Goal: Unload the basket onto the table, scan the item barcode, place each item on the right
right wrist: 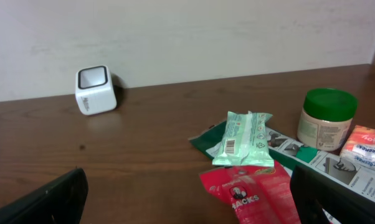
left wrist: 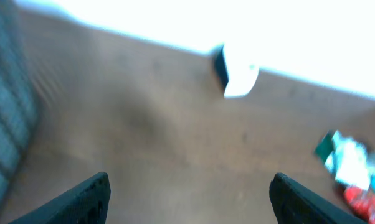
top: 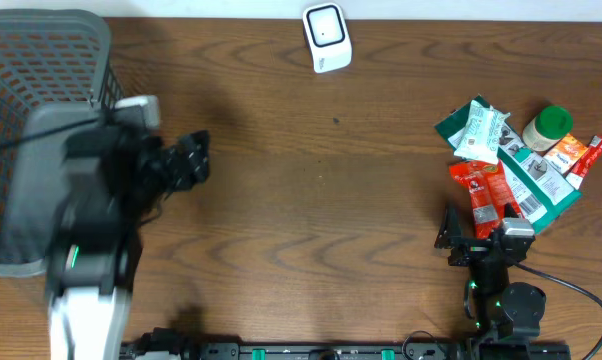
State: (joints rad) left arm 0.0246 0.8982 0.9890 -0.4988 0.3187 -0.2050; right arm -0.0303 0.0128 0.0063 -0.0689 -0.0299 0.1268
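A white cube scanner [top: 326,38] with a dark window stands at the table's far edge; it also shows as the scanner [left wrist: 237,74] and the scanner [right wrist: 96,90]. A pile of items lies at the right: a pale green packet [top: 481,130] with a barcode [right wrist: 230,147], a red snack packet [top: 486,190], a green-lidded jar [top: 548,127]. My right gripper [top: 478,232] stands open just in front of the red snack packet [right wrist: 256,193], holding nothing. My left gripper [top: 186,160] is open and empty over bare wood at the left, its view blurred.
A grey mesh basket [top: 41,60] fills the far left, close to the left arm. A dark green and white pack [top: 541,185] and an orange box [top: 581,155] lie in the pile. The jar [right wrist: 326,118] stands behind the packets.
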